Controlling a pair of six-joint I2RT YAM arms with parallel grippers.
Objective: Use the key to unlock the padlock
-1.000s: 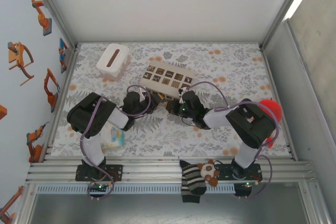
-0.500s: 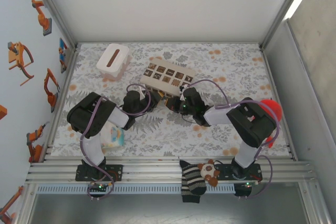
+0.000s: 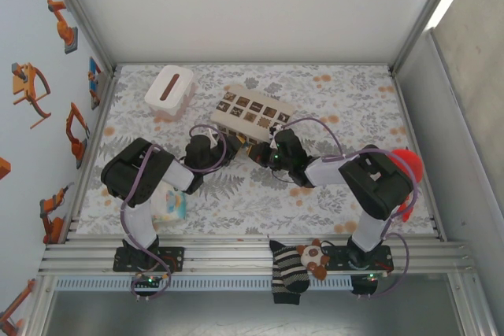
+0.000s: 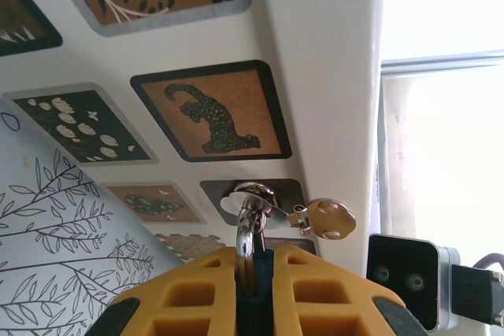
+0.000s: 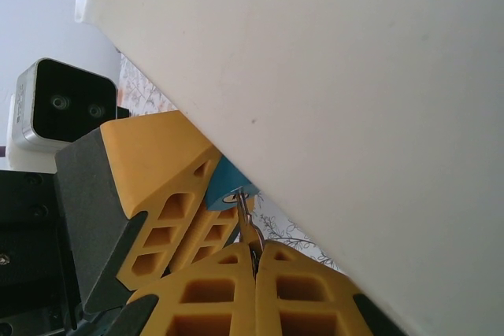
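The tiny blue padlock [image 5: 227, 184] is pinched between the yellow fingers [image 5: 161, 186] of my left gripper [image 4: 253, 256], which is shut on it. In the left wrist view its pale metal shackle [image 4: 247, 230] sticks up out of the fingers, and a ring with a spare key [image 4: 330, 218] hangs from the shackle. My right gripper [image 5: 254, 248] is shut on the key [image 5: 249, 226], whose tip sits in the keyhole on the lock's face. In the top view my left gripper [image 3: 228, 147] and my right gripper [image 3: 261, 152] meet tip to tip just in front of the beige box.
The beige box with dark squares [image 3: 252, 112] lies right behind and against both grippers, and its pale side [image 5: 354, 76] looms over the right wrist view. A white tissue box [image 3: 169, 92] stands at the back left. A small packet [image 3: 169, 208] lies by the left arm.
Both grippers have edged toward the back of the table with the lock and key between them. The beige box has shifted slightly away and turned a little.
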